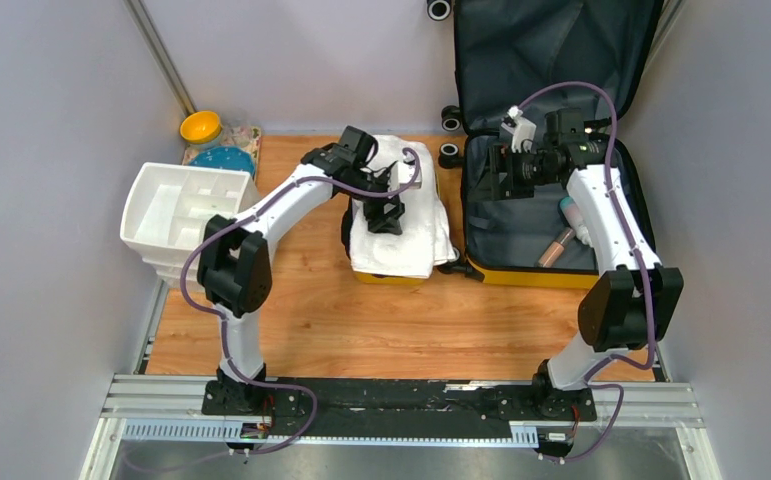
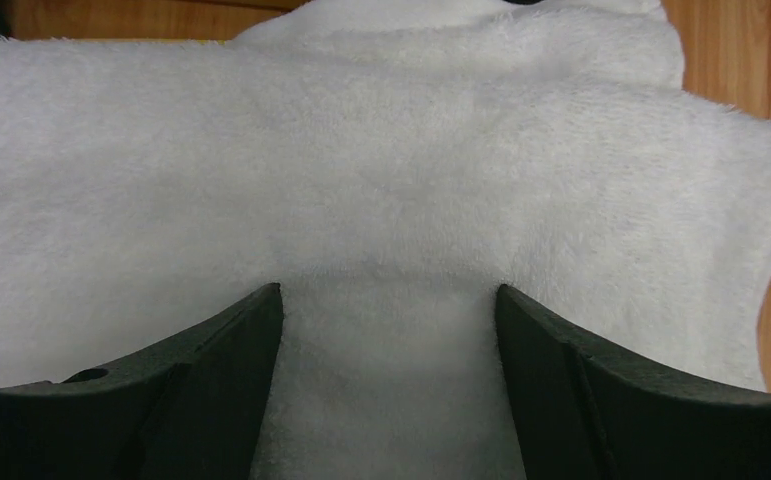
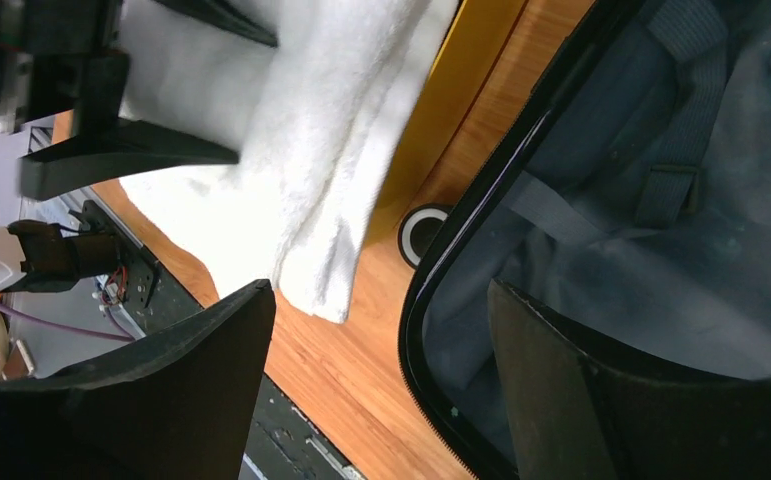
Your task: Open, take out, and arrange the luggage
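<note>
The luggage (image 1: 531, 275) lies open at the right, its lid (image 1: 551, 50) leaning on the back wall and its dark grey lining showing. A pink tube (image 1: 558, 245) and a white and teal bottle (image 1: 571, 213) lie in its base. My left gripper (image 1: 386, 205) is open, with its fingertips (image 2: 266, 300) down on a white towel (image 2: 381, 150); the towel (image 1: 406, 225) is draped over a yellow tub (image 1: 386, 278). My right gripper (image 1: 491, 175) is open and empty above the suitcase's left rim (image 3: 481, 170), one finger over the lining (image 3: 681, 250).
A white compartmented organiser (image 1: 186, 215) stands at the left. A yellow bowl (image 1: 201, 127) and a blue plate (image 1: 226, 160) sit at the back left. Black suitcase wheels (image 1: 450, 155) stick out between towel and case. Grey walls close in on both sides.
</note>
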